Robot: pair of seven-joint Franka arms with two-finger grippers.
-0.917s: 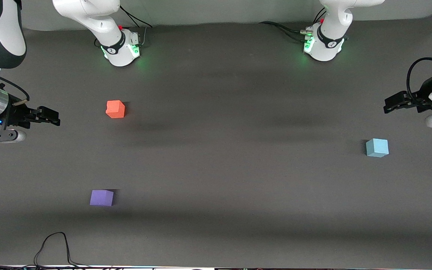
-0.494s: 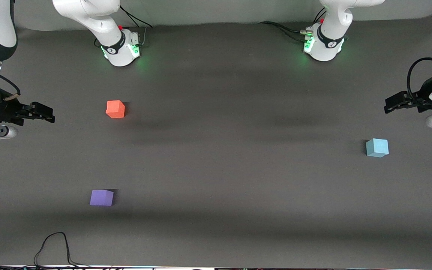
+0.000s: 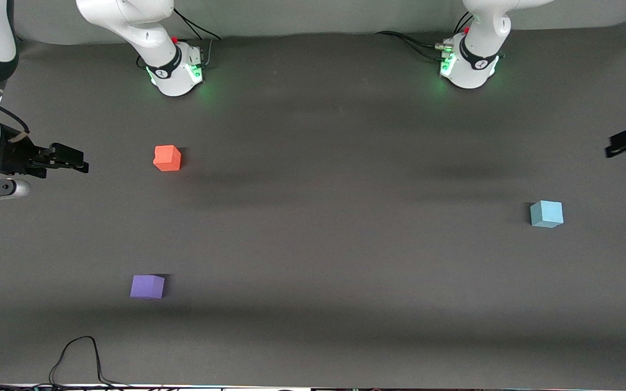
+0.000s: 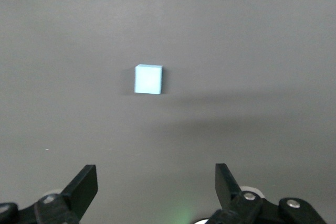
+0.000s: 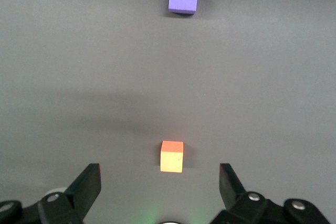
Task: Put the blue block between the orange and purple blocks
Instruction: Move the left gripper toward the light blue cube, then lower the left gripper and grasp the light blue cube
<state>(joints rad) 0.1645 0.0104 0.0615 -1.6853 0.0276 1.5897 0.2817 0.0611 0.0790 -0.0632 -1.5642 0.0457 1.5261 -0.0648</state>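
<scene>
The blue block sits alone on the grey worktop toward the left arm's end, well apart from the other two. The left gripper hangs above that end, fingers spread wide, nothing between them. The orange block lies toward the right arm's end, the purple block nearer the front camera. The right gripper hovers empty and spread near the orange block
</scene>
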